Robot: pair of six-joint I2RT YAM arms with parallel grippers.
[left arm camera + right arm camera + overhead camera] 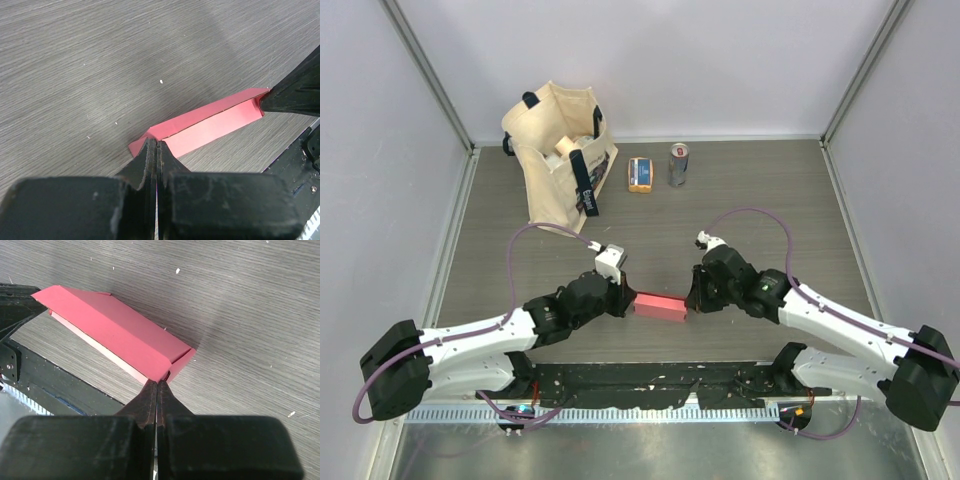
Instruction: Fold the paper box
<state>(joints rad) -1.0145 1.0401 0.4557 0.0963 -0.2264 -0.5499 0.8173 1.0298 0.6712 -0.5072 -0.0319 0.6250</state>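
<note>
The paper box (660,305) is held up as a pinkish-red block above the grey table, between my two grippers. My left gripper (625,298) is shut, and its tips (157,142) touch the box's left end, where a small flap (139,147) sticks out. My right gripper (692,298) is also shut, its tips (159,382) pressed to the box's right end by the folded flap (182,359). Nothing shows between either pair of jaws. The left wrist view takes in the box (210,125) lengthwise, and the right wrist view looks along the box (115,330) from the other end.
A beige tote bag (560,150) stands at the back left. An orange-and-blue packet (640,174) and a small can (678,164) sit beside it. A black base rail (650,380) runs along the near edge just below the box.
</note>
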